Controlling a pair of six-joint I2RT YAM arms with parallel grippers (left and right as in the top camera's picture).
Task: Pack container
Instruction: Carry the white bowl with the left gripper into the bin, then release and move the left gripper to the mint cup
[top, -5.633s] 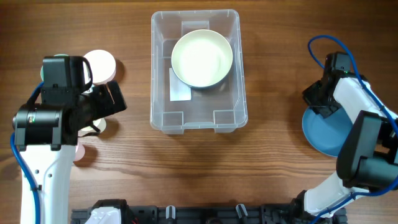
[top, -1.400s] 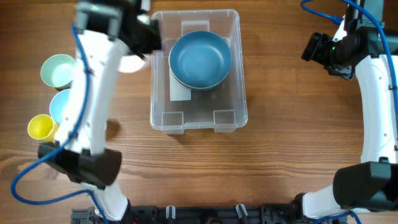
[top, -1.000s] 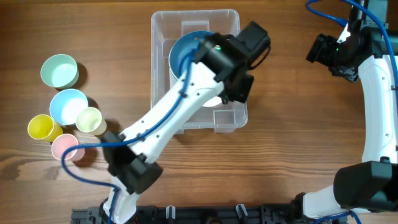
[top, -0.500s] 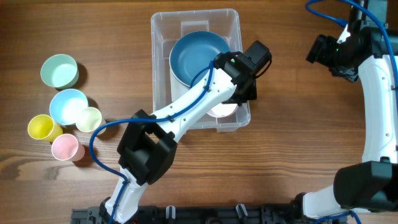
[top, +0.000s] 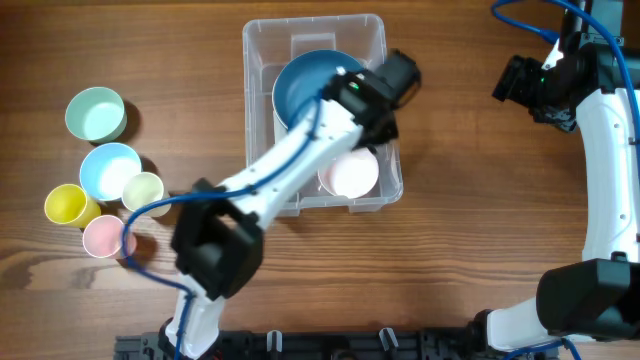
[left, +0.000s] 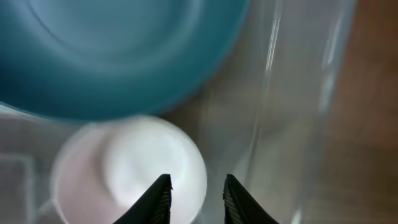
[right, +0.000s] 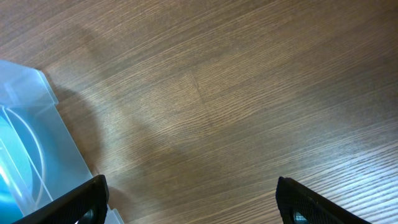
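- Starting nearest me, loose cups cluster by the left edge of the tabletop (top: 450, 280). A small pink cup (top: 103, 236) is closest and a yellow cup (top: 64, 204) sits just past it. A light blue cup (top: 105, 168) comes next, and a mint cup (top: 95, 113) is farthest.
- The container (top: 246, 100) stands upright midway between the left and right edges, toward the far edge. Its long sides run near to far.
- In its near end a pale pink cup (left: 124, 168) sits mouth up. My left gripper (left: 196, 193) hangs over the cup's rim with its fingers apart, clamping nothing.
- Beyond the cup, a blue bowl (left: 112, 50) fills the container's far end.
- Toward the far right corner, my right gripper (right: 193, 196) is spread wide above bare wood, holding nothing.
- I judge the container to be light, with thin, smooth walls that would flex and slip under a pinch.
- The rounded rim looks like the stiffest place to take hold, ideally at the middle of a long side.
- The loaded bowl puts more weight at the far end, so a one-sided lift could tip it.
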